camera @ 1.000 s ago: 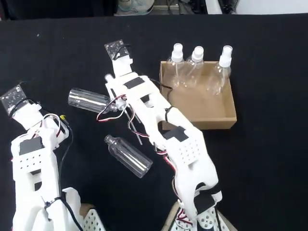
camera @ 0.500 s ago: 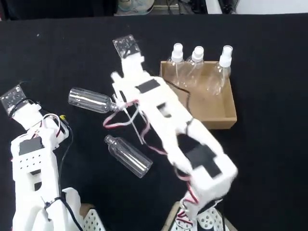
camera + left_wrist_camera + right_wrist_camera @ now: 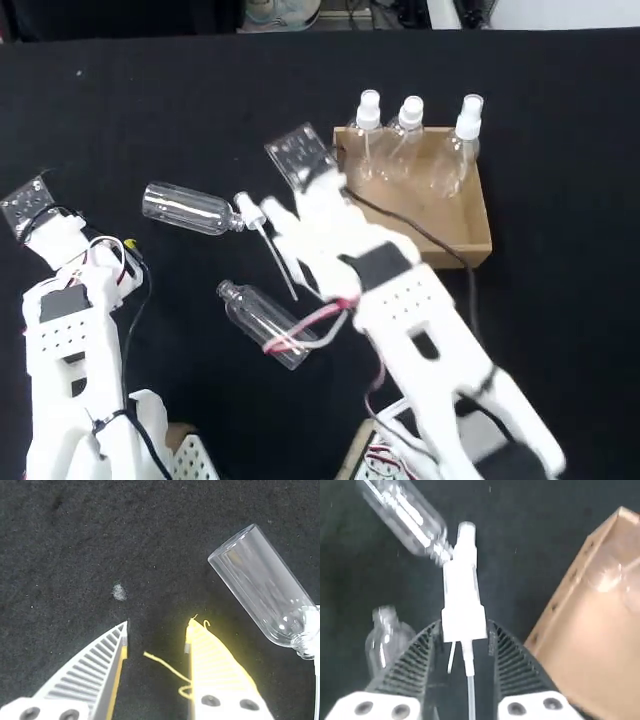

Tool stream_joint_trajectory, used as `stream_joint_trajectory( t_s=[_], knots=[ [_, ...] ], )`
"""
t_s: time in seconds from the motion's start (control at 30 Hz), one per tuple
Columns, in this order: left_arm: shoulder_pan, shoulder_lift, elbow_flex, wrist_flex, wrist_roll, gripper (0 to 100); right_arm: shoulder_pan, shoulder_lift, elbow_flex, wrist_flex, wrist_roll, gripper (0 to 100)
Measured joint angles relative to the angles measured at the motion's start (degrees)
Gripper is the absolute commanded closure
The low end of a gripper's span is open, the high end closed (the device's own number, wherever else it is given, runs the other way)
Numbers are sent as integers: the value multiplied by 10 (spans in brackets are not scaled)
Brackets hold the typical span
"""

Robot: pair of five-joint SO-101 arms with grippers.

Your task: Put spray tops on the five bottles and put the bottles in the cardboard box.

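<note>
Where the high view looks down on the black cloth (image 3: 120,110), the right gripper (image 3: 262,214) is clenched on a white plastic spray top (image 3: 246,207), and the thin dip tube (image 3: 280,262) of another, loose on the cloth, trails back beside the arm. Just ahead of the tips lies a clear cylindrical bottle (image 3: 188,208), its neck close to the spray top. A second bottle (image 3: 265,322), also clear and capless, lies on its side near the arm. On the gripper's other side sits the shallow square cardboard box (image 3: 470,242), with three capped bottles (image 3: 408,140) upright along its far wall.

In the left wrist view, the left gripper (image 3: 156,639) is released. Its ribbed, tapering fingers (image 3: 97,667) stand apart over fuzzy cloth, with a loose yellow thread (image 3: 162,666) between them. The bottle's (image 3: 260,595) glassy base lies just beyond the yellow finger.

In the right wrist view, black ribbed fingers (image 3: 407,667) of the right gripper (image 3: 464,630) press the spray top's (image 3: 464,600) blocky collar. Its nozzle nearly meets the bottle's (image 3: 405,517) threaded neck. The second bottle (image 3: 387,635) flanks one finger and the box's (image 3: 570,595) matte brown wall flanks the other.
</note>
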Motion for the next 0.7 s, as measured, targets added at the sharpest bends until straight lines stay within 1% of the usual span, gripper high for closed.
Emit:
stream_joint_trajectory(
  t_s=[0.1, 0.27, 0.4, 0.47, 0.63, 0.7],
  knots=[
    [0, 0, 0, 0, 0, 812, 0, -19, 61, 28, 4, 984],
    [0, 0, 0, 0, 0, 812, 0, -19, 148, 25, 61, 970],
    [0, 0, 0, 0, 0, 812, 0, -21, 171, 11, 76, 835],
    [0, 0, 0, 0, 0, 812, 0, -21, 171, 10, 76, 795],
    [0, 0, 0, 0, 0, 812, 0, -21, 171, 10, 76, 802],
    [0, 0, 0, 0, 0, 812, 0, -21, 159, 30, 76, 801]
  ],
)
